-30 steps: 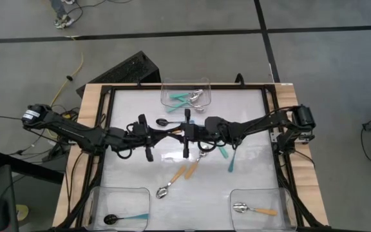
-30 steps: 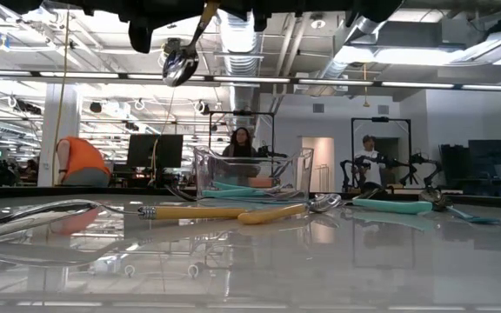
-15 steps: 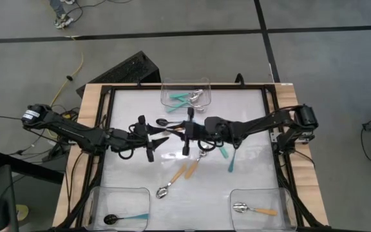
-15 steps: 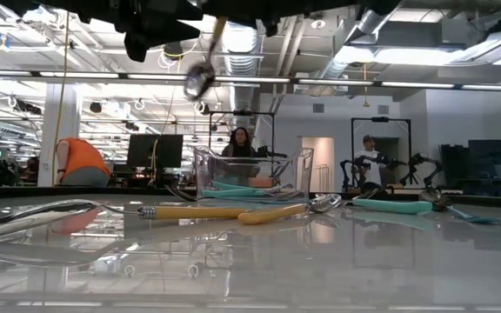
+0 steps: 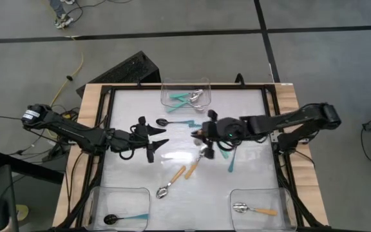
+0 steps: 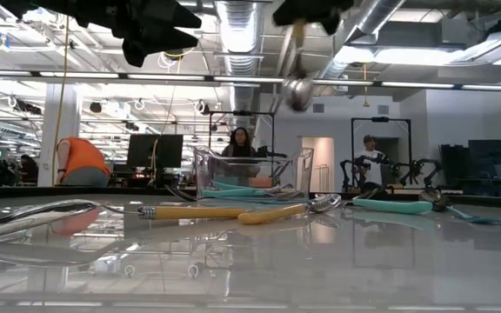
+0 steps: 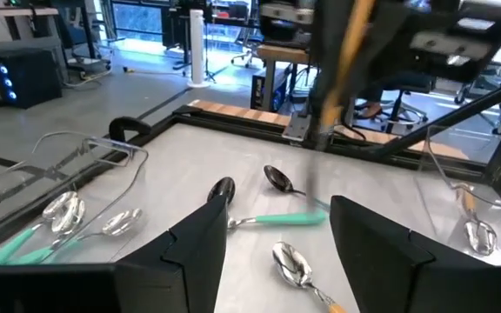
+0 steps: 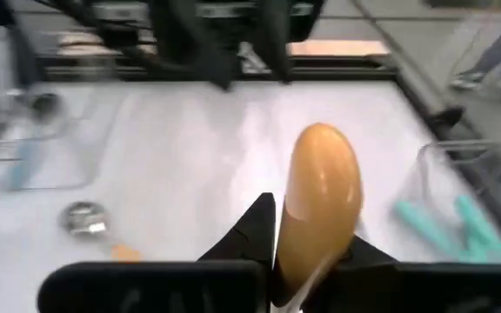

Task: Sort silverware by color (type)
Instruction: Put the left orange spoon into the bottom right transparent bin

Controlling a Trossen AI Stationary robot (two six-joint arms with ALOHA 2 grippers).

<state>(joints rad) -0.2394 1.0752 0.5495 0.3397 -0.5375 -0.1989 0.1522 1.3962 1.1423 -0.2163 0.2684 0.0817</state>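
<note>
My right gripper (image 5: 199, 134) is above the table's middle, shut on a spoon with an orange handle (image 8: 320, 187) and a silver bowl (image 6: 298, 93). My left gripper (image 5: 161, 136) stands open to its left, with nothing between its fingers (image 7: 277, 230). On the table lie a black-bowled teal spoon (image 5: 176, 122), two orange-handled spoons (image 5: 172, 180) (image 5: 195, 162) and three more teal ones (image 5: 232, 161). The far bin (image 5: 185, 96) holds teal-handled spoons, the near left bin (image 5: 118, 207) a black-bowled one and the near right bin (image 5: 263, 207) an orange-handled one. My right gripper pinches the spoon's orange handle (image 8: 296, 261) between its two fingers, with the rounded free end standing out past them. The fingers come from the table's right. The spoon hangs bowl down, clear of the table.
A black frame (image 5: 108, 129) runs round the white table top. Bare table lies at the near middle, between the two near bins. People and desks show in the room behind, in the low view.
My left gripper has opened, let go of the orange-handled spoon and drawn back a little toward the table's left edge. My right gripper, still shut on the spoon, has carried it toward the right edge, hanging bowl down, clear of the table.
</note>
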